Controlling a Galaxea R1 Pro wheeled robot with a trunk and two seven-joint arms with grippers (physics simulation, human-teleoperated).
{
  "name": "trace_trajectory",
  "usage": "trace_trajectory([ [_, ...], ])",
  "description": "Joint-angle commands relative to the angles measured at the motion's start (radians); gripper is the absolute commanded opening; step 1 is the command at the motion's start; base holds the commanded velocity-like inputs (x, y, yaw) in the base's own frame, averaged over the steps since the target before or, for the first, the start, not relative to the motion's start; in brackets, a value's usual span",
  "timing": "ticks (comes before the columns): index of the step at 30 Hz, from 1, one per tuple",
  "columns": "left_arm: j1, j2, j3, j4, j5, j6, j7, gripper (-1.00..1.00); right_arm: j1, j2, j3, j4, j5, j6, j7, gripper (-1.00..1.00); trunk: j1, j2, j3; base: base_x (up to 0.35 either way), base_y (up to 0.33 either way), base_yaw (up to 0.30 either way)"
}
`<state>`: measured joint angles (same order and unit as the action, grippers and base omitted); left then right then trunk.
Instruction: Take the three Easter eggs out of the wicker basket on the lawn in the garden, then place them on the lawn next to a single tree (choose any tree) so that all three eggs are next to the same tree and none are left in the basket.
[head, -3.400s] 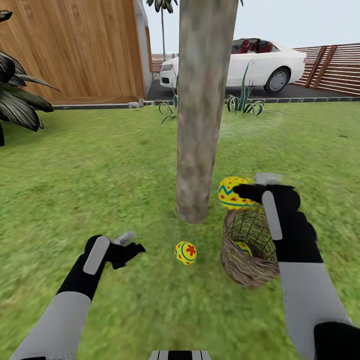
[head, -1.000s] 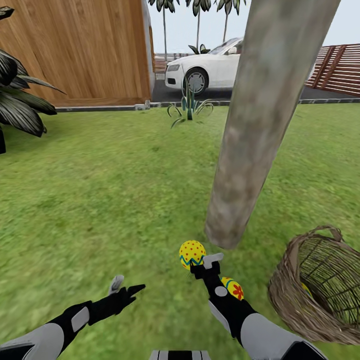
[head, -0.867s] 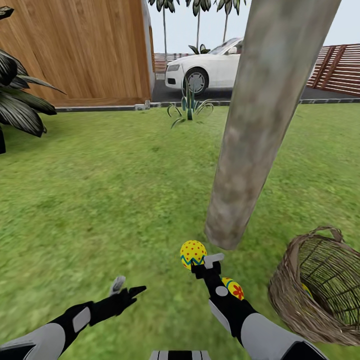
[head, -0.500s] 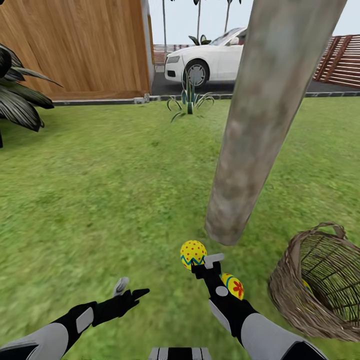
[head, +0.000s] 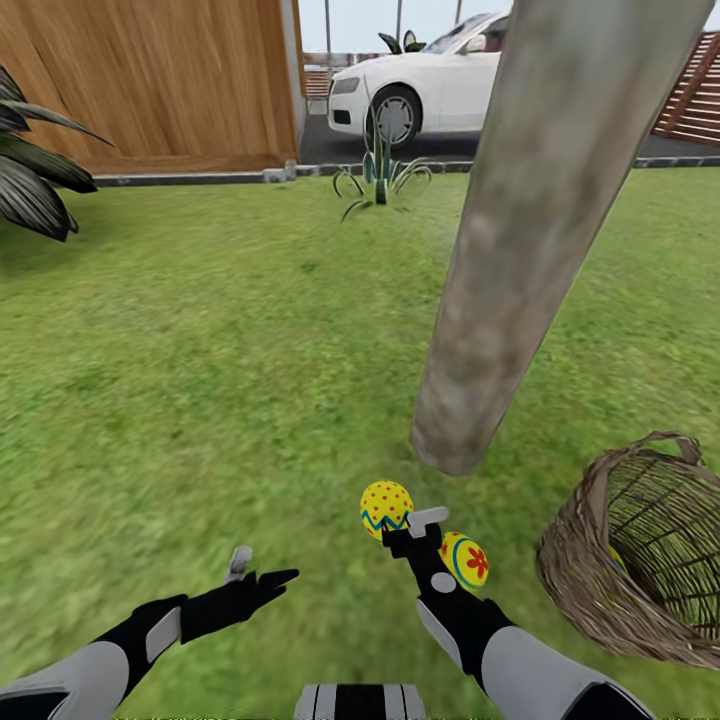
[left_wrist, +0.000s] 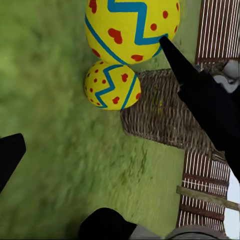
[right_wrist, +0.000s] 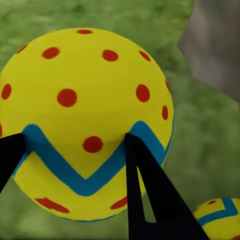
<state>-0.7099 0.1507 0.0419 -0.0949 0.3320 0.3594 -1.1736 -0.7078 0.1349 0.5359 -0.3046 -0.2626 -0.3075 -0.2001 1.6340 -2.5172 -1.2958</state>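
Note:
My right gripper (head: 408, 528) is shut on a yellow Easter egg (head: 386, 506) with red dots and a blue zigzag, low over the lawn (head: 220, 340) just in front of the tree (head: 500, 260). In the right wrist view this egg (right_wrist: 85, 110) sits between the black fingers (right_wrist: 150, 195). A second egg (head: 466, 560) lies on the grass beside my right wrist. The wicker basket (head: 600, 590) stands tilted to the right of the trunk, and a yellow bit of a third egg (head: 612, 556) shows through its weave. My left gripper (head: 252, 572) hangs open and holds nothing. The left wrist view shows both eggs (left_wrist: 132, 27) (left_wrist: 112, 85) and the basket (left_wrist: 165, 117).
A wooden wall (head: 150, 80) and a white car (head: 430, 85) stand beyond the grass. A spiky plant (head: 378, 175) grows at the lawn's far edge and a dark leafy plant (head: 30, 170) at the far left. Open grass stretches left of the trunk.
Since 3.4 s ago my right gripper has carried the egg from above the basket to the foot of the trunk. Over the last second my upper body has tipped forward, taking the camera, grippers and held egg with it.

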Motion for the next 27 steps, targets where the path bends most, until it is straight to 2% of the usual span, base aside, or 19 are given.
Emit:
trace_trajectory([
  [1,0.0,0.002,0.0,-0.001,-0.002,0.01,-0.007,1.0,-0.001,-0.001,0.009,0.001,-0.009,-0.004,-0.005,-1.0,0.0,-0.001,-0.005,0.0,0.0,0.0],
  [27,0.0,0.003,-0.004,-0.002,-0.004,0.01,-0.005,1.0,-0.001,-0.001,0.007,0.001,-0.007,-0.004,-0.005,-1.0,0.012,-0.007,-0.105,0.0,0.0,0.0],
])
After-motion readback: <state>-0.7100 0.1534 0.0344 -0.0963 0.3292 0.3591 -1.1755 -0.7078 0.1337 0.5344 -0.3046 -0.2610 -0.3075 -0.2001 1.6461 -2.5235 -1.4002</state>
